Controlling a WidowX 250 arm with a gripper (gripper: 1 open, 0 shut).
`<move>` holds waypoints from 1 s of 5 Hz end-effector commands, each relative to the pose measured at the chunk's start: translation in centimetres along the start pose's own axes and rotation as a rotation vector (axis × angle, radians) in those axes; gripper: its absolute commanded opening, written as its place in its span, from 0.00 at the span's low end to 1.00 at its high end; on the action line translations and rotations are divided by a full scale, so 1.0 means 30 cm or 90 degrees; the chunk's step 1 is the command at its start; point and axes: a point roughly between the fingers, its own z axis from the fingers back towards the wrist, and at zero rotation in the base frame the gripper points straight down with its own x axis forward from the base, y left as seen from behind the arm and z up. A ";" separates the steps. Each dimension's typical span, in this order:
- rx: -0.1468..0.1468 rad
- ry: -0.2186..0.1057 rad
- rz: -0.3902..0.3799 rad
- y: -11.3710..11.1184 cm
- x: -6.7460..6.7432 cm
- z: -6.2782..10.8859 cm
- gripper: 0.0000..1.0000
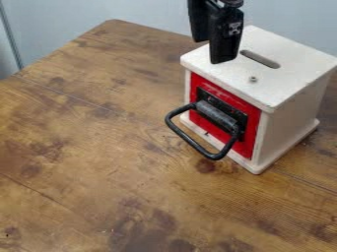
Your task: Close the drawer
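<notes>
Camera view: the black gripper [215, 51] is at the upper edge of the frame, pointing downward, with its upper part cut off by that edge. Its lower end appears in front of the top left part of the white box [282, 126]. Two separate fingers can be made out, one left and one right, but whether the gripper is open or closed cannot be determined. No object is seen held at its visible lower end.

The drawer [219, 110], with its red front and black frame, is below the gripper, in the box side that faces the lower left of the view. Its large black loop handle [194, 146] projects outward from that front, lower in the view than the gripper and well apart from it. Whether the drawer sits fully home cannot be established from this angle.

The box stands upright on the brown wooden table [93, 133], below and to the right of the gripper in the view. On the box top, a slot [259, 59] lies just right of the gripper's lower end, and a small round fitting [253, 79] lies below and right of that end. A pale wall [79, 10] is visible behind the table, left of the gripper.
</notes>
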 end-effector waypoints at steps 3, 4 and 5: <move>0.030 0.002 0.060 0.031 -0.033 0.023 1.00; 0.038 -0.004 0.051 0.018 -0.023 0.030 1.00; 0.048 -0.011 0.085 0.026 -0.017 0.044 1.00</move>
